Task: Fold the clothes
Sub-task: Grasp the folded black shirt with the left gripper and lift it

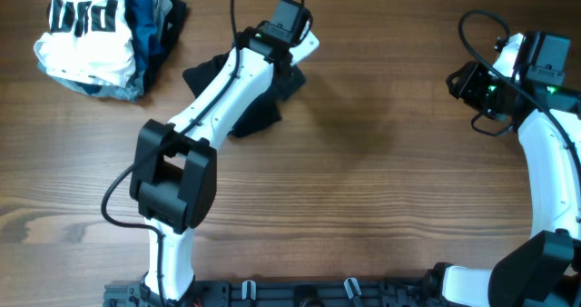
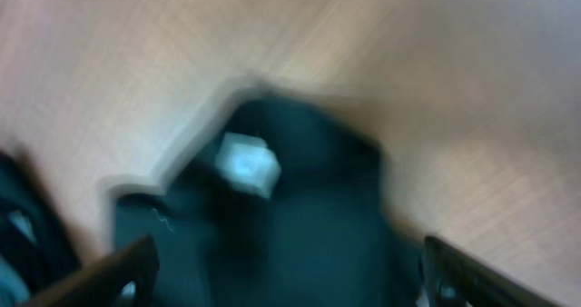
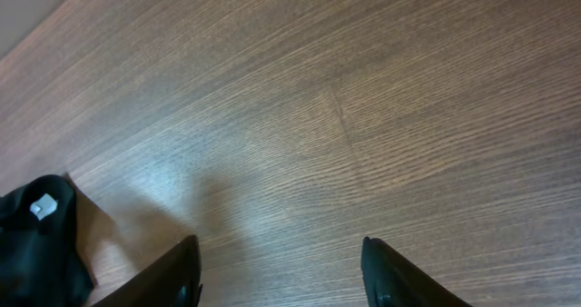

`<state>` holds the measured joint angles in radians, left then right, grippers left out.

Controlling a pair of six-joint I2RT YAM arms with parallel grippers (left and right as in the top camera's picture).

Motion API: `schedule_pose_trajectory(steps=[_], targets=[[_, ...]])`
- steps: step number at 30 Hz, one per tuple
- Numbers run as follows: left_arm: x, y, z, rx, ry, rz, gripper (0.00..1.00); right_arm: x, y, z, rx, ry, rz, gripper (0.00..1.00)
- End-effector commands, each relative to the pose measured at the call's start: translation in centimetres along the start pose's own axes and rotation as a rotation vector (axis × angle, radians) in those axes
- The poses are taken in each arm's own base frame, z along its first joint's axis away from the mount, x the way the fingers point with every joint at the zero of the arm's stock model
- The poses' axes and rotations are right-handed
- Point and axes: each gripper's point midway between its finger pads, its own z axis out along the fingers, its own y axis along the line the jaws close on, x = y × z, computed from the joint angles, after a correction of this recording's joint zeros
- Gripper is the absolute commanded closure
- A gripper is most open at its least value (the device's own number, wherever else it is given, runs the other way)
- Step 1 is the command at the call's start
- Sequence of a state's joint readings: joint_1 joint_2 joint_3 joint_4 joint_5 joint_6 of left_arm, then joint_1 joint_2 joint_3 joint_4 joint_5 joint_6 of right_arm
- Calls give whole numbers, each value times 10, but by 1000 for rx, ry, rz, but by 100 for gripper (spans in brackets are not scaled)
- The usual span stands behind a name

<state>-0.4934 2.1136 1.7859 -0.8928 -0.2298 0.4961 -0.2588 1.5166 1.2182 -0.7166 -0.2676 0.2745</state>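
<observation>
The clothes (image 1: 257,116) lie as a crumpled black heap at the back of the table, left of centre, with my left arm (image 1: 227,82) stretched across them. In the blurred left wrist view the black fabric (image 2: 300,234) with a small white mark (image 2: 247,164) fills the space below my left gripper (image 2: 286,284). Its jaws stand wide open just above the cloth and grip nothing. My right gripper (image 3: 281,280) is open over bare wood far to the right (image 1: 461,82). An edge of the clothes (image 3: 36,248) shows at the left of the right wrist view.
A pile of other garments sits at the back left corner: a white black-striped piece (image 1: 86,34) with blue fabric (image 1: 145,21) beside it. The wooden tabletop (image 1: 381,180) spreads between the two arms.
</observation>
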Motion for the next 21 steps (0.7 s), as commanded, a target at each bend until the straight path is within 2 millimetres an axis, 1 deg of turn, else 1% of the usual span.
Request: schedule_pose_trajectory(steps=[1,3,6,12,16,21], targets=[[29,-25,0,120,108,4,10,0,-3,3,11,2,-10,37],[38,-26,5,138,139,-44,11,0,-3,3,11,2,-10,37],[50,-29,12,189,157,-71,12,1,-3,3,11,4,-9,36],[65,-47,20,310,174,-102,13,3,-4,3,14,13,-7,35],[79,-57,26,334,213,-99,16,4,-4,3,14,16,-6,35],[96,-71,36,352,252,-89,17,4,-4,3,14,15,-6,35]])
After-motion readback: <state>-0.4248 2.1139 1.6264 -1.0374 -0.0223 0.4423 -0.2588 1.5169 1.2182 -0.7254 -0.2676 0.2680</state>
